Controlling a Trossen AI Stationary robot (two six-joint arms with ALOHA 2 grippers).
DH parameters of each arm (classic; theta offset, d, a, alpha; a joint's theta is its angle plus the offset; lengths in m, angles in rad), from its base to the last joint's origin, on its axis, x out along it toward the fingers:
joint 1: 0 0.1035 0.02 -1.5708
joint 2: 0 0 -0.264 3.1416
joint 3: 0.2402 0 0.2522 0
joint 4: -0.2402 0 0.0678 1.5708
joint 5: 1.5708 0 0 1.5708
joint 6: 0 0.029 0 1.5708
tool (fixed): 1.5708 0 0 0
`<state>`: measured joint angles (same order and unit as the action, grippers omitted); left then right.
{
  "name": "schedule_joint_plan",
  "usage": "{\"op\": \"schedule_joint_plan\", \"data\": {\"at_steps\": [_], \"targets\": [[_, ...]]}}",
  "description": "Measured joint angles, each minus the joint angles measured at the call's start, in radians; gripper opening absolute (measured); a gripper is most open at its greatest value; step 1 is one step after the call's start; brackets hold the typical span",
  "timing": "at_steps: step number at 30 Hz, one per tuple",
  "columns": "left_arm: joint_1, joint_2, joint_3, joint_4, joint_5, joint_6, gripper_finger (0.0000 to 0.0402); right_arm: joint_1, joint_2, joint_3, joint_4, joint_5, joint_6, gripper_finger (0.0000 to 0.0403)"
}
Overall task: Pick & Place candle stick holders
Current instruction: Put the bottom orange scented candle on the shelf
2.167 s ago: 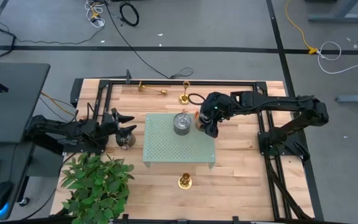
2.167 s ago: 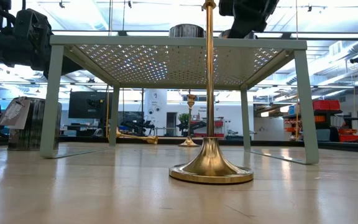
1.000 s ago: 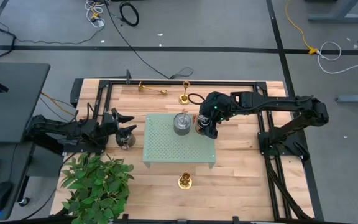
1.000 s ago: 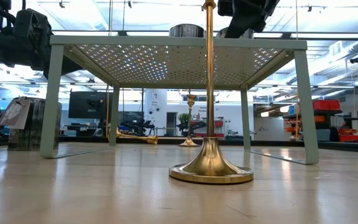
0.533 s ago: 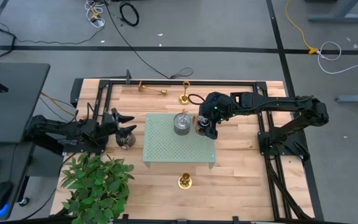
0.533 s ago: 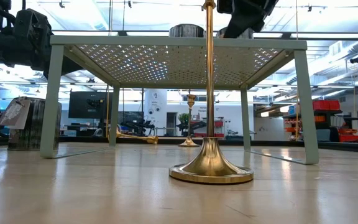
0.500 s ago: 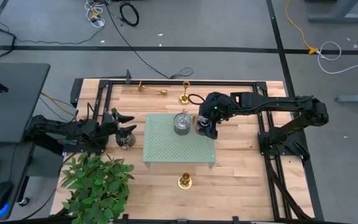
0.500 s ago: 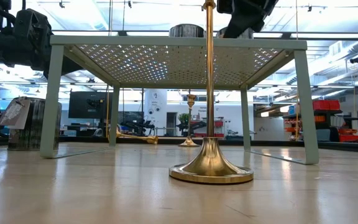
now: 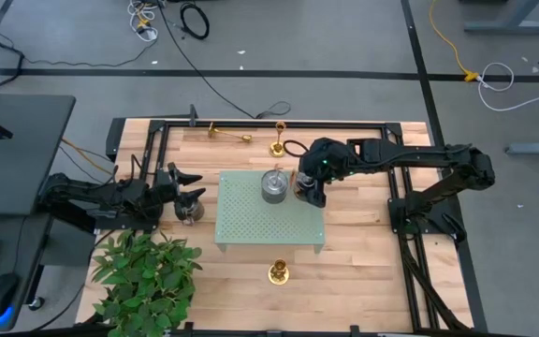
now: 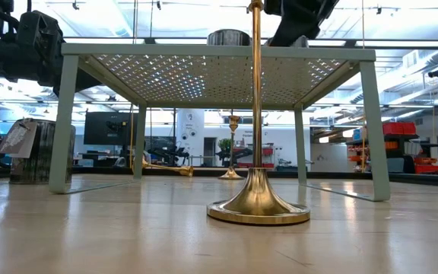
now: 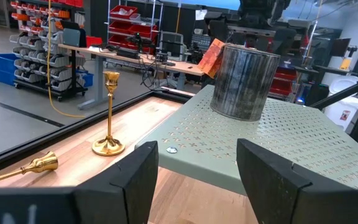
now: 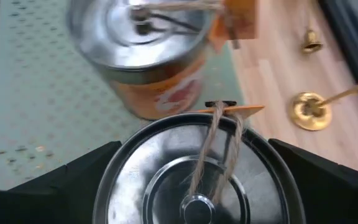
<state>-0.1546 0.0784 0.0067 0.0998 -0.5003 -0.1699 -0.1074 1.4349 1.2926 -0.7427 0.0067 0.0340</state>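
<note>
Green perforated stand (image 9: 269,225), lidded tins (image 9: 273,186) atop; right tool (image 9: 309,191) open-jawed around one tin (image 12: 194,180).

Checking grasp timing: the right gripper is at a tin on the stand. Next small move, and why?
Probably close the right gripper on the tin. Its fingers stand wide open on either side of that tin, which sits on the stand close to a second tin. I cannot tell whether the fingers touch it yet.
</note>
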Motion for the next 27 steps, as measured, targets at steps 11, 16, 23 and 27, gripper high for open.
{"op": "schedule_joint_plan", "data": {"at_steps": [11, 16, 23, 27], "targets": [[0.000, 0.000, 0.000, 0.000, 0.000, 0.000, 0.0218, 0.005, 0.000, 0.000, 0.056, 0.195, 0.095, 0.0396], [0.000, 0.000, 0.000, 0.000, 0.000, 0.000, 0.0218, 0.030, 0.000, 0.000, 0.052, 0.064, 0.079, 0.0396], [0.000, 0.000, 0.000, 0.000, 0.000, 0.000, 0.0218, 0.053, 0.000, 0.000, 0.047, 0.074, 0.052, 0.0396], [0.000, 0.000, 0.000, 0.000, 0.000, 0.000, 0.0218, 0.053, 0.000, 0.000, 0.008, 0.114, 0.061, 0.0396]]}}
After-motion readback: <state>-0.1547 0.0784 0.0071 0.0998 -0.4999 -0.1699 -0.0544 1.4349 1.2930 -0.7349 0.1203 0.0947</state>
